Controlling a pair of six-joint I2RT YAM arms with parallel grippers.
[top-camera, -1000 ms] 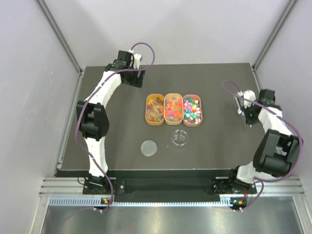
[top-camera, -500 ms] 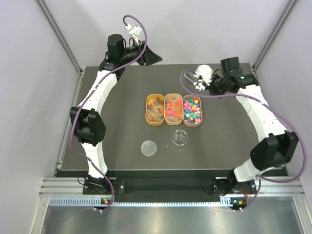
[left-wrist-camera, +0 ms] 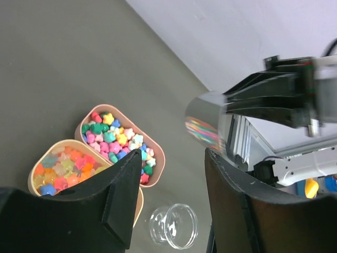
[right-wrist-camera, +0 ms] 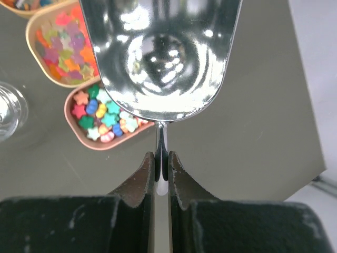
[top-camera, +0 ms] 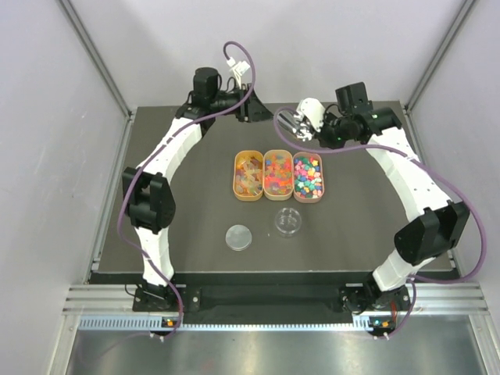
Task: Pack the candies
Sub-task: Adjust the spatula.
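Note:
The candies fill three oval trays mid-table: amber gummies (top-camera: 248,175), orange-red pieces (top-camera: 278,173) and mixed bright stars (top-camera: 308,176). The stars also show in the left wrist view (left-wrist-camera: 118,141) and the right wrist view (right-wrist-camera: 104,117). My right gripper (top-camera: 312,126) (right-wrist-camera: 161,158) is shut on the thin handle of a metal scoop (top-camera: 291,123) (right-wrist-camera: 160,52), whose bowl is empty. It hangs above the table behind the trays. My left gripper (top-camera: 251,109) (left-wrist-camera: 174,211) is open and empty, raised behind the trays and facing the scoop (left-wrist-camera: 208,121).
A small clear round dish (top-camera: 288,222) (left-wrist-camera: 174,226) stands in front of the trays, with its lid (top-camera: 238,237) to its left. The dish edge shows in the right wrist view (right-wrist-camera: 8,110). Grey walls enclose the dark table (top-camera: 367,234).
Both arms swung in from the table's sides to the back middle. The right gripper carried the scoop leftward to behind the trays. The left gripper moved right toward it.

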